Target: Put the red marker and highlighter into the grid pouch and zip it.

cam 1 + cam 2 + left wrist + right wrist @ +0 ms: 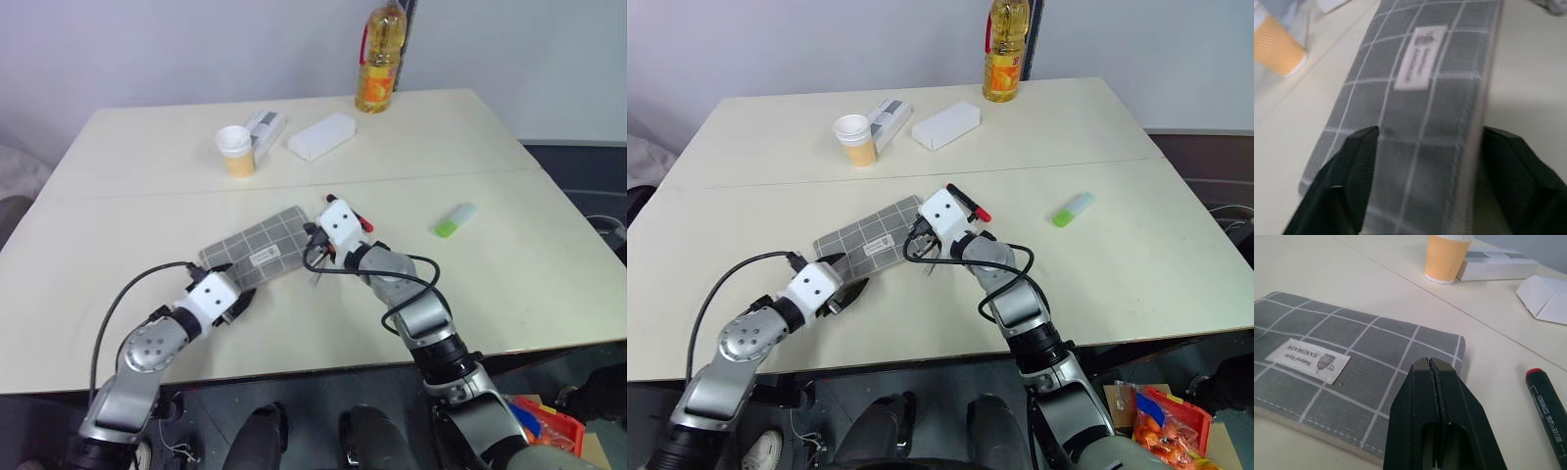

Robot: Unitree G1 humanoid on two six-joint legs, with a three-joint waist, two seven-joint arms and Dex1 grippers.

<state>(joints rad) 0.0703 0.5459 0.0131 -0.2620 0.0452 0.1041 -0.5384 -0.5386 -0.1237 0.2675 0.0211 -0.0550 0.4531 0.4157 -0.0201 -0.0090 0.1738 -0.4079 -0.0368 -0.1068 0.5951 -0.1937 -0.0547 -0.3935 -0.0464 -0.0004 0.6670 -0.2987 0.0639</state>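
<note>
Left gripper (pixel 1425 161) spread wide astride the grid pouch (pixel 258 248) end, right gripper (pixel 1434 382) closed at its far edge.

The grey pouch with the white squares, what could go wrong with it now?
The grey fabric grid pouch lies flat, with the open left gripper at one end and the shut right gripper at the other. It might slide when its zipper is pulled. The black marker with the red end lies beside the right arm and could get knocked. The stubby green highlighter lies farther off.
</note>
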